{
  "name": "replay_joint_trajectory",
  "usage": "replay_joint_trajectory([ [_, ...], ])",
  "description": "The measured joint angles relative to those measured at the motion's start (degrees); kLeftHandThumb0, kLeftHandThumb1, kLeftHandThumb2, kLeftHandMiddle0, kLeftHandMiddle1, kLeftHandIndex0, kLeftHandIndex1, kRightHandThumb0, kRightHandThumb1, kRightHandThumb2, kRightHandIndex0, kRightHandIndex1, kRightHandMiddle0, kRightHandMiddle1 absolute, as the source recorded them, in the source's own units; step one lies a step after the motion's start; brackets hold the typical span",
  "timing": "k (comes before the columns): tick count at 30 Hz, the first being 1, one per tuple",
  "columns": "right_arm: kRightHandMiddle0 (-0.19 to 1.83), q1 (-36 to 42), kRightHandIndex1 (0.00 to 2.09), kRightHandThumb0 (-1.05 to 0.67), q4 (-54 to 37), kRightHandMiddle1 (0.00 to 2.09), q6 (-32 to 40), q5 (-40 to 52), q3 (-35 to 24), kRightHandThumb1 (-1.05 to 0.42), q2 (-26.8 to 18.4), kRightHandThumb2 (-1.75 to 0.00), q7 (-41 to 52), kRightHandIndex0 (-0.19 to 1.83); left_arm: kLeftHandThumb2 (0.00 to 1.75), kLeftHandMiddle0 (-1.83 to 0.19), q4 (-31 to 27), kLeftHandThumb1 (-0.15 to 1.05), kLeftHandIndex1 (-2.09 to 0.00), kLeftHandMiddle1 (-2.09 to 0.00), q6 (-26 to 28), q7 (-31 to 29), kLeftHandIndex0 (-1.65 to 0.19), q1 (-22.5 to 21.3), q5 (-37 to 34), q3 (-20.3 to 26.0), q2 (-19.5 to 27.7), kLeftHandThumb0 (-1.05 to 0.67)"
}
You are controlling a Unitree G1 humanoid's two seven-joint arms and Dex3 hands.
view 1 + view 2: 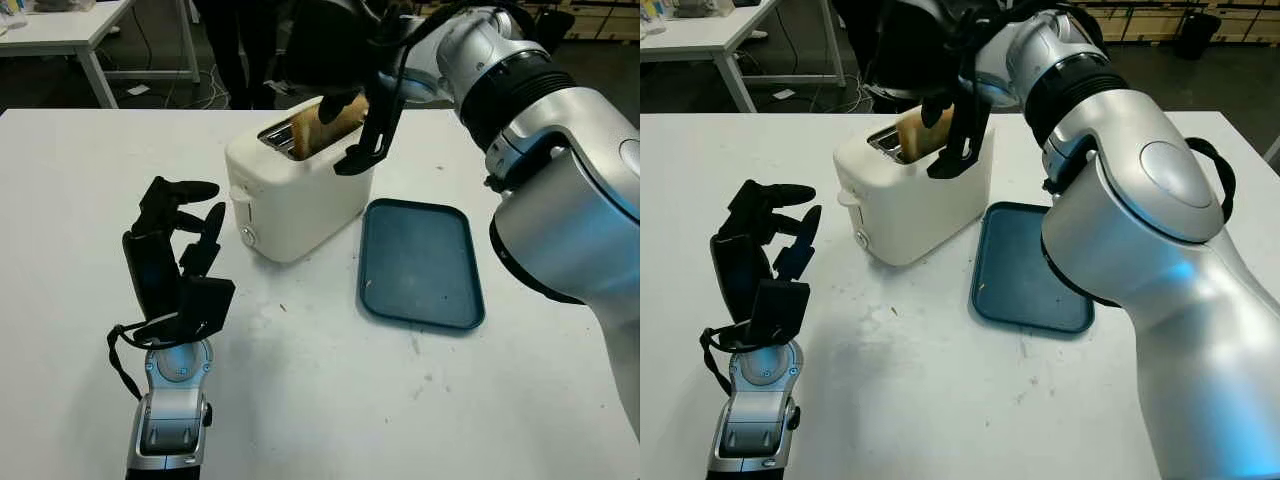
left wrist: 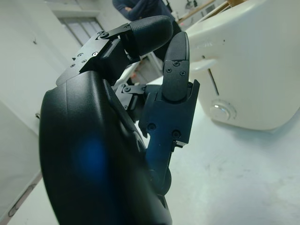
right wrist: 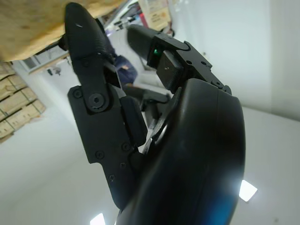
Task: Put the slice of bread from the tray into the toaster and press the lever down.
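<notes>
The right hand (image 1: 345,105) is opening beside the slice of bread (image 1: 335,122) above the toaster (image 1: 300,190), at the far side of the table (image 1: 300,400). The slice stands tilted, its lower edge already inside the slot, its upper part still projecting. The tray (image 1: 420,262) lies just right of the toaster with nothing on it.

Handling: bread is light, soft and easily crushed or torn. It is best held by the upper crust with light pressure only. It will probably jam if lowered at a tilt.

The left hand (image 1: 175,260) is nearly closed, near and left of the toaster, facing the lever (image 1: 238,196) side.
</notes>
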Motion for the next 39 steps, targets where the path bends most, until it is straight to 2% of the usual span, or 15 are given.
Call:
replay_joint_trajectory([
  [6, 0.32, -0.40, 0.49, -0.86, -0.03, 0.00, 0.01, 0.30, -0.74, -0.76, -1.03, 0.00, 0.18, 0.00, 0.16, -0.54, 0.02, 0.92, -1.23, -1.73, -0.01, -0.12, -0.57, 0.02, -0.81, 0.01, 0.00, -0.37],
  [11, 0.28, -1.54, 0.51, -0.68, -0.11, 0.01, 0.06, 0.82, -2.50, -0.76, -2.86, -0.01, 1.53, 0.01, 0.17, -0.55, 0.28, 0.92, -1.24, -1.73, -0.02, -0.10, -0.56, 0.02, -0.70, -0.08, 0.01, -0.37],
  [14, 0.53, -1.56, 0.69, -0.53, -0.76, 0.12, 0.12, 4.08, -6.33, -0.84, -4.72, -0.03, -0.53, 0.26, 0.17, -0.54, 0.46, 0.92, -1.24, -1.73, -0.04, -0.08, -0.55, 0.02, -0.68, -0.25, 0.01, -0.37],
  [16, 0.69, -1.06, 0.78, -0.50, -1.70, 0.19, -0.26, 9.07, -11.31, -0.87, -6.44, -0.02, -2.41, 0.43, 0.18, -0.54, 0.58, 0.92, -1.23, -1.72, -0.04, -0.07, -0.54, 0.05, -0.40, -0.35, 0.11, -0.38],
  [17, 0.83, -0.49, 0.87, -0.49, -2.22, 0.26, -0.96, 12.05, -14.08, -0.88, -7.38, -0.02, -2.89, 0.58, 0.18, -0.53, 0.60, 0.92, -1.22, -1.72, -0.04, -0.09, -0.53, 0.06, -0.09, -0.34, 0.14, -0.38],
  [19, 0.95, 1.88, 1.02, -0.47, -3.42, 0.34, -3.84, 18.27, -19.79, -0.90, -9.16, -0.02, -3.37, 0.70, 0.18, -0.52, 0.61, 0.92, -1.21, -1.72, -0.03, -0.29, -0.53, 0.08, -0.10, -0.24, 0.35, -0.38],
  [21, 0.91, 6.81, 1.27, -0.46, -4.93, 0.60, -8.06, 25.55, -25.97, -0.92, -10.42, -0.09, -2.93, 0.73, 0.17, -0.52, 0.64, 0.92, -1.18, -1.72, -0.02, -0.64, -0.54, 0.08, -0.11, 0.06, 0.69, -0.38],
  [23, 0.81, 13.62, 1.30, -0.42, -6.49, 0.74, -11.18, 32.82, -31.87, -0.92, -10.86, -0.19, -0.89, 0.74, 0.16, -0.53, 0.75, 0.92, -1.16, -1.71, -0.02, -0.68, -0.56, 0.05, -0.04, 0.28, 1.15, -0.39],
  [28, 0.76, 34.59, 1.16, -0.38, -11.95, 0.74, -12.38, 44.54, -40.24, -0.92, -10.41, -0.30, 6.68, 0.78, 0.16, -0.52, 1.57, 0.92, -1.11, -1.68, 0.23, -1.87, -0.58, -0.65, 0.01, 0.72, 3.03, -0.41],
  [30, 0.75, 44.10, 1.18, -0.37, -16.01, 0.71, -12.00, 48.73, -42.53, -0.92, -9.17, -0.35, 10.64, 0.77, 0.16, -0.52, 1.99, 0.92, -1.08, -1.66, 0.86, -2.56, -0.60, -1.81, 0.03, 0.82, 3.79, -0.42],
  [32, 0.75, 52.97, 1.21, -0.40, -22.23, 0.72, -10.24, 50.49, -43.82, -0.92, -8.04, -0.38, 12.93, 0.75, 0.16, -0.54, 2.19, 0.92, -1.05, -1.65, 1.27, -3.07, -0.61, -2.92, 0.14, 0.80, 4.38, -0.43],
  [34, 0.70, 61.00, 1.35, -0.41, -29.93, 0.87, -7.69, 51.90, -45.23, -0.92, -6.92, -0.40, 13.52, 0.72, 0.15, -0.55, 2.25, 0.92, -1.03, -1.64, 1.64, -3.75, -0.63, -3.88, 0.28, 0.80, 4.79, -0.42],
  [36, 0.65, 67.10, 1.49, -0.45, -38.24, 0.99, -4.33, 51.98, -46.56, -0.92, -6.26, -0.41, 13.29, 0.72, 0.15, -0.56, 2.32, 0.92, -1.02, -1.66, 1.67, -4.11, -0.64, -4.32, 0.25, 0.80, 5.08, -0.40],
  [39, 0.65, 75.32, 1.59, -0.42, -50.52, 1.04, -1.50, 51.95, -48.69, -0.92, -3.75, -0.40, 11.17, 0.71, 0.15, -0.56, 3.40, 0.92, -1.02, -1.70, 1.66, -4.96, -0.65, -5.00, -0.15, 0.86, 5.70, -0.39],
])
